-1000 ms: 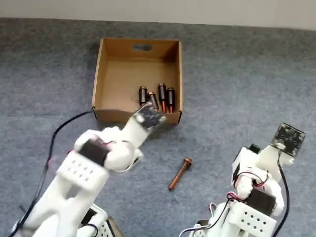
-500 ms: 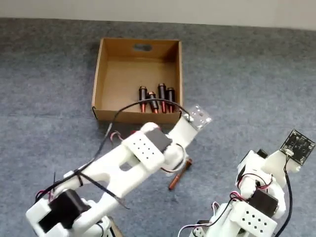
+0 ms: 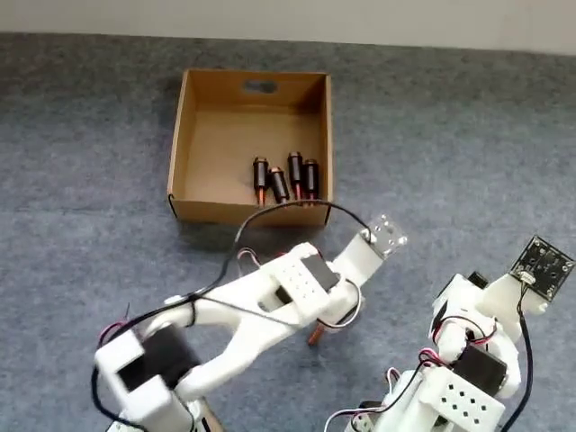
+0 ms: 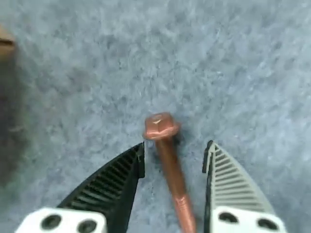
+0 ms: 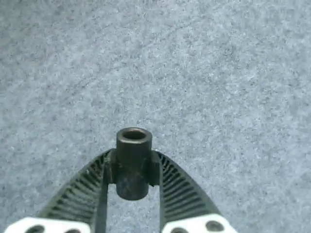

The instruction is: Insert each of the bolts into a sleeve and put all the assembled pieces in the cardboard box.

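Three cams: one fixed overhead, one per wrist.
My high view looks down over the grey carpet (image 3: 450,135) and cardboard box (image 3: 184,135). The left wrist cam looks close past the left gripper (image 4: 175,144) at the bolt (image 4: 167,165), a patch the high view shares. The right wrist cam sits tight over the right gripper (image 5: 132,155) and sleeve (image 5: 132,172).

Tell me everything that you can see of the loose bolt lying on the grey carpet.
The bolt looks like copper-coloured metal, with a hexagonal head and a long, straight shank. It lies flat on the grey carpet, with nothing fitted on it. The open left hand stands over it, one finger on each side of the shank just behind the head; neither seems to touch it.
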Action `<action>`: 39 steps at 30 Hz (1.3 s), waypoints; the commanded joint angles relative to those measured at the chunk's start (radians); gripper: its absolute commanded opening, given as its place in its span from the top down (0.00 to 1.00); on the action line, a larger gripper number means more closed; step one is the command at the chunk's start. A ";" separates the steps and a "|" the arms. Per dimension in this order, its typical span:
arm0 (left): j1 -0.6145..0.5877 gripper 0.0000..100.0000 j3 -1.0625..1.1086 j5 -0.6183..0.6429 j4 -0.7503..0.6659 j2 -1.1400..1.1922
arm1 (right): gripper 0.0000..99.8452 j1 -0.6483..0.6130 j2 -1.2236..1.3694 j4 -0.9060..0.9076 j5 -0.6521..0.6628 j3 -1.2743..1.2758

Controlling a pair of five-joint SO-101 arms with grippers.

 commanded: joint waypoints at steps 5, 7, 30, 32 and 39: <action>-0.071 0.85 -0.136 0.003 0.037 0.084 | 0.99 0.005 0.004 -0.015 -0.002 -0.004; -0.076 0.88 -0.136 0.002 0.044 0.084 | 0.99 0.005 0.004 -0.015 -0.002 -0.004; -0.518 0.99 -0.036 -0.348 0.425 -0.097 | 0.99 0.004 -0.001 -0.019 -0.002 0.010; -0.545 0.99 0.016 -0.353 0.361 -0.099 | 0.99 0.004 -0.001 -0.019 -0.003 0.010; -0.550 0.99 0.085 -0.350 0.242 -0.099 | 0.99 0.004 -0.001 -0.019 -0.005 0.008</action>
